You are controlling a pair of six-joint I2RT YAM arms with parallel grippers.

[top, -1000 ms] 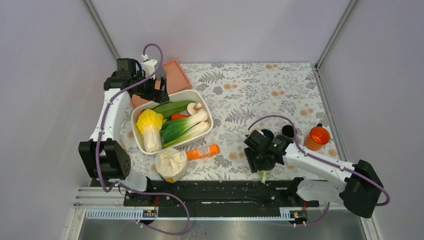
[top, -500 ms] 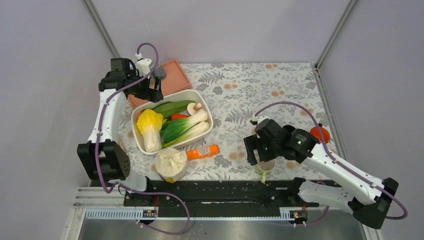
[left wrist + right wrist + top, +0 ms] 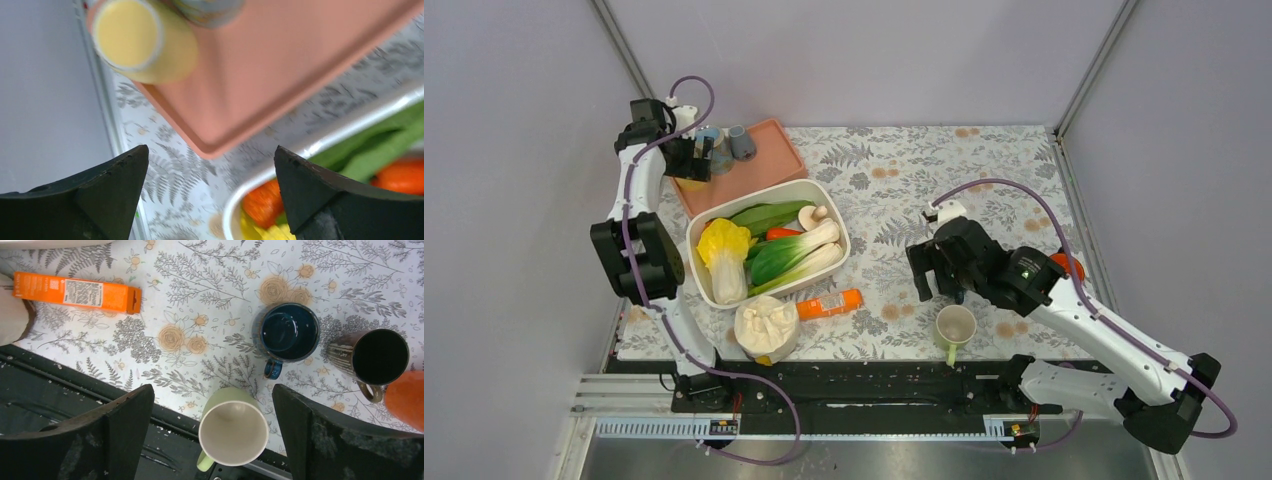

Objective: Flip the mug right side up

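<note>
A pale green mug point(image 3: 954, 328) stands upright, mouth up, at the table's near edge; in the right wrist view point(image 3: 233, 429) its cream inside and its handle toward the black rail show. My right gripper point(image 3: 946, 272) is open and empty, raised above and just behind the mug; in its own view point(image 3: 213, 426) the mug sits between the wide-apart fingers but below them. My left gripper point(image 3: 686, 160) is open and empty at the far left, over the pink tray point(image 3: 754, 166); in its own view point(image 3: 210, 187) the jaws stand wide apart.
A dark blue mug point(image 3: 286, 335), a brown striped mug point(image 3: 372, 358) and an orange mug point(image 3: 1069, 266) stand behind the green one. A white tub point(image 3: 834, 262) of vegetables, an orange box point(image 3: 829, 303) and a cream bag point(image 3: 765, 328) lie left. Cups point(image 3: 724, 145) stand on the tray.
My right gripper has let go of the green mug, opened and risen back from it; the mug stays upright. My left gripper has moved further to the far left over the tray.
</note>
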